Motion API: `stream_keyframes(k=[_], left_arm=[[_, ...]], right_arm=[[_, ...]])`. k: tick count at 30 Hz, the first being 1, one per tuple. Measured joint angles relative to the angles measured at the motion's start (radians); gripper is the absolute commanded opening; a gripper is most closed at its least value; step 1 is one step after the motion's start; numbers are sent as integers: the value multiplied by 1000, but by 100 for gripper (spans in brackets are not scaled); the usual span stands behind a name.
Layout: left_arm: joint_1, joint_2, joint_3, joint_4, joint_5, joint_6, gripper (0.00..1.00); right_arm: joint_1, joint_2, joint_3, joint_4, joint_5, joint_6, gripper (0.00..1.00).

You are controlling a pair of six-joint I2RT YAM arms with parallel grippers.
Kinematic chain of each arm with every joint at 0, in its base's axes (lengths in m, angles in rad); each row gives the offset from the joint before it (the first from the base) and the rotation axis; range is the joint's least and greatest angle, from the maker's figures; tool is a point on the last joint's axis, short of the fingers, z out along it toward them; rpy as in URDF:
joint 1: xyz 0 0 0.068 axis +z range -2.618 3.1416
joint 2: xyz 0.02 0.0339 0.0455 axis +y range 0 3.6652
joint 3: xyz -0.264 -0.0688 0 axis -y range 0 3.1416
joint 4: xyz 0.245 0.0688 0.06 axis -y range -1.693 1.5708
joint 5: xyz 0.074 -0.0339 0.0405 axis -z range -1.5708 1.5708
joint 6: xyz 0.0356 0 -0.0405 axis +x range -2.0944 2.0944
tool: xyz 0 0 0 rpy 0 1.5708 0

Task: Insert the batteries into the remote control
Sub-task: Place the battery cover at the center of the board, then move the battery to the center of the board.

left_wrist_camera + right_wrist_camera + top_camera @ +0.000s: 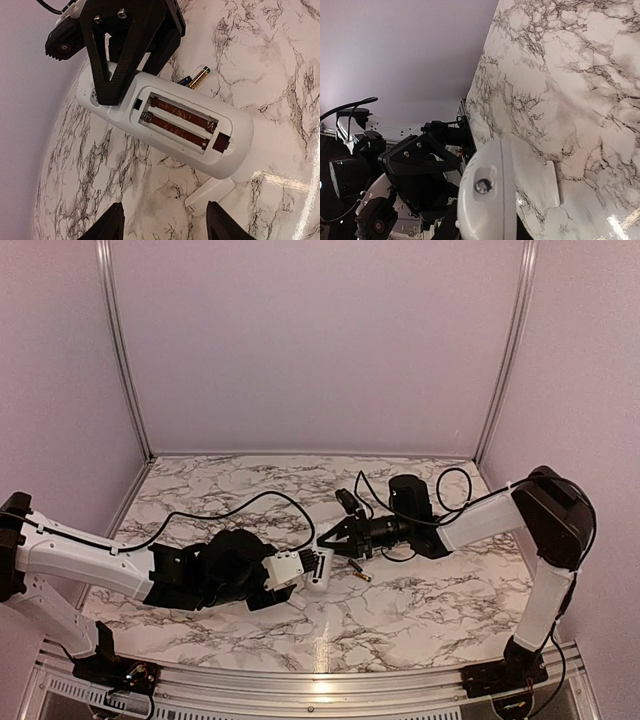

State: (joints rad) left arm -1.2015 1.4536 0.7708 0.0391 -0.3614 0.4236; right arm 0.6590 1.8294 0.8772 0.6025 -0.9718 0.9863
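Note:
The white remote control (pixel 170 120) lies tilted with its back up and its battery compartment (pixel 181 122) open; the two slots show reddish-brown. My right gripper (pixel 325 540) is shut on the remote's far end, and its black fingers (pixel 117 60) clasp that end. The remote's rounded end shows in the lower middle of the right wrist view (pixel 487 200). My left gripper (pixel 166 206) is open and empty, just short of the remote's near end. Two batteries (pixel 196 78), one with a gold end, lie on the table beyond the remote; both show in the top view (pixel 358 573).
The white battery cover (pixel 210 196) lies flat on the marble table (pixel 420 610) by the remote's near end; it also shows in the right wrist view (pixel 551 185). Both arms meet at the table's middle. Pale walls with metal posts enclose the back and sides.

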Motion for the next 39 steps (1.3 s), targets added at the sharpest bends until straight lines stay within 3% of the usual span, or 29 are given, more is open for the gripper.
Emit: stream_keyframes(k=[11, 19, 25, 39], left_arm=[[85, -20, 2, 45, 27, -177, 86], [142, 15, 120, 28, 147, -356, 90], [151, 114, 223, 21, 308, -368, 78], [145, 480, 543, -154, 524, -15, 57]], right_arm=[[-57, -23, -41, -16, 18, -70, 0], [-82, -170, -114, -42, 42, -153, 0], [-200, -312, -182, -144, 69, -243, 0], [-443, -519, -347, -327, 87, -376, 0]])
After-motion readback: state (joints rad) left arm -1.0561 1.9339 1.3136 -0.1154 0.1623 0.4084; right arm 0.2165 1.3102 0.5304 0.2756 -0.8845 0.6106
